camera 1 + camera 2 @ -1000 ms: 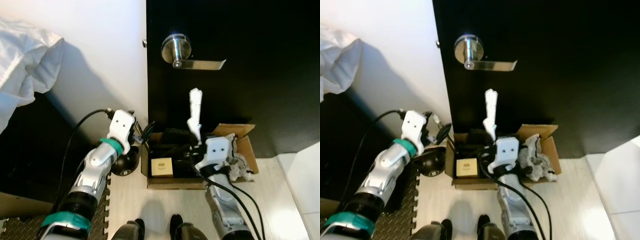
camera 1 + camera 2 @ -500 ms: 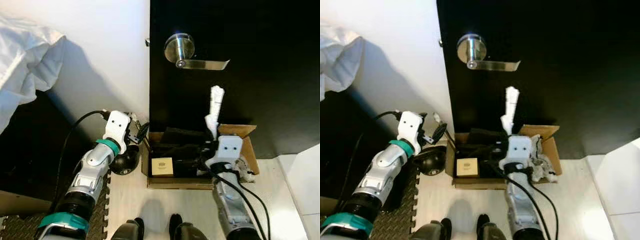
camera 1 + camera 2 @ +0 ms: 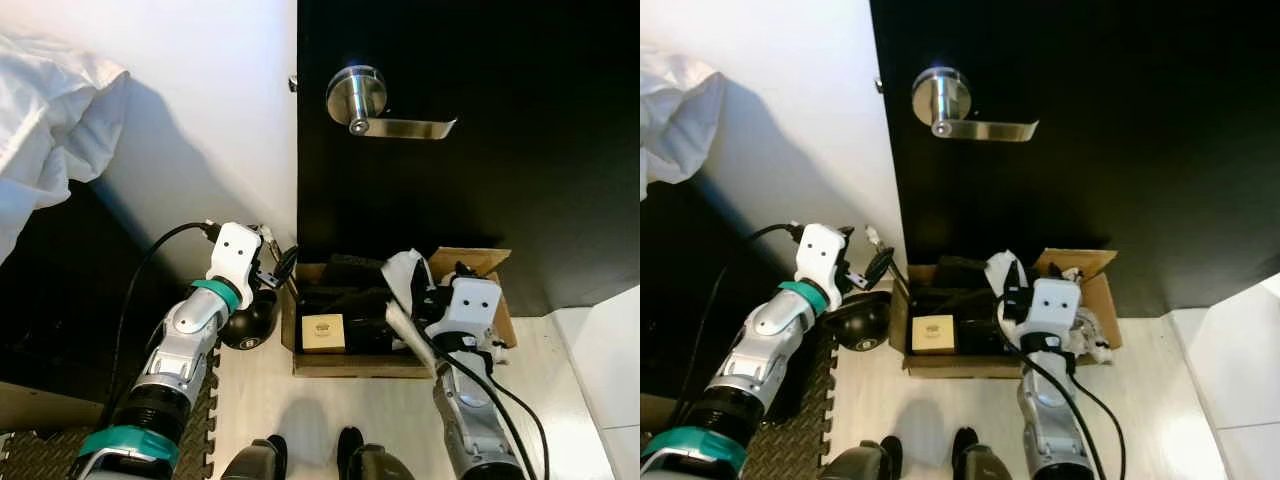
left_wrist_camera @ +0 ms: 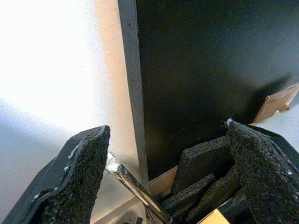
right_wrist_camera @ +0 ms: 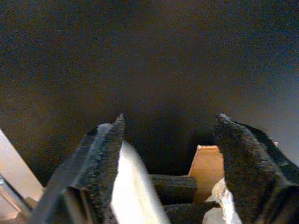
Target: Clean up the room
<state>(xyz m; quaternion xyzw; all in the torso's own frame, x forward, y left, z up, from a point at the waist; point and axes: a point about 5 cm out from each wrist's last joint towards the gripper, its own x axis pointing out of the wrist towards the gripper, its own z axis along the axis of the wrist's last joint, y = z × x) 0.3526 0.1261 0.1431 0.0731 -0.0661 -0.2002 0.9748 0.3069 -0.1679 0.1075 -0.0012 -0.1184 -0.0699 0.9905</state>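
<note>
An open cardboard box (image 3: 400, 365) stands on the floor against the black door (image 3: 520, 180). It holds black foam pieces (image 3: 350, 272), a small tan box (image 3: 322, 333) and crumpled white paper (image 3: 1090, 335). My right gripper (image 3: 437, 282) hovers over the box's right half, open. A long white paper piece (image 3: 403, 272) leans against one of its fingers (image 5: 100, 158) and slants down over the box. My left gripper (image 3: 283, 265) is at the box's left edge by the door frame, open and holding nothing.
A silver lever handle (image 3: 385, 110) sits high on the door. A black round object (image 3: 250, 320) lies on the floor left of the box. White bedding (image 3: 45, 120) hangs at upper left. A dark foam mat (image 3: 40, 455) lies at lower left.
The white paper piece, which stood upright above my right gripper, has tipped down over the box. My right gripper shifted right. The left arm barely moved.
</note>
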